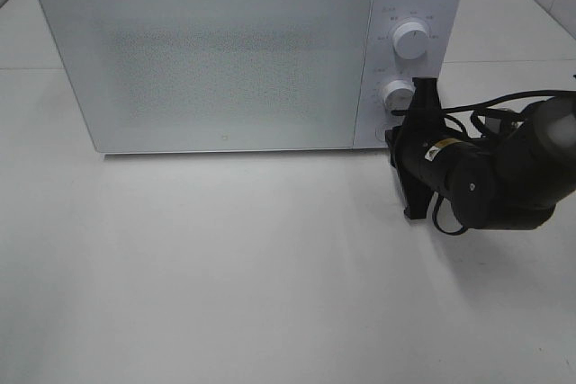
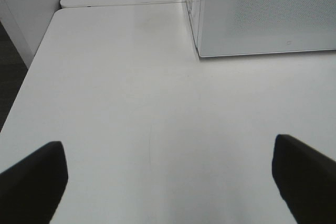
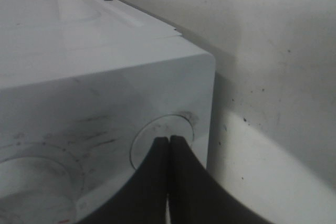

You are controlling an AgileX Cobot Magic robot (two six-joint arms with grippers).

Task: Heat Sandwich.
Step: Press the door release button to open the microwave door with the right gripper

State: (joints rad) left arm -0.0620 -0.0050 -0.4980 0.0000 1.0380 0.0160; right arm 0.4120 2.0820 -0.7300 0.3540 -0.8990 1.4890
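Here, right claw (image 3: 169, 144) closed (empty), tips at microwave (image 1: 216, 60) button (image 3: 144, 141), left claw (image 2: 169, 176) spread wide, empty.

**Closed fingertips at the round button**

The right gripper (image 3: 169, 140) has its two dark fingers pressed together, and the tips sit over the round button (image 3: 146, 144) near a corner of the white microwave (image 3: 105, 93). Whether they touch it is not clear. A dial (image 3: 31, 184) sits beside the button, partly cut off. Past the corner lies a white surface (image 3: 273, 77) with small dark specks.

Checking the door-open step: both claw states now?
Left claw: open, empty.
Right claw: closed, empty, tips at the microwave button.
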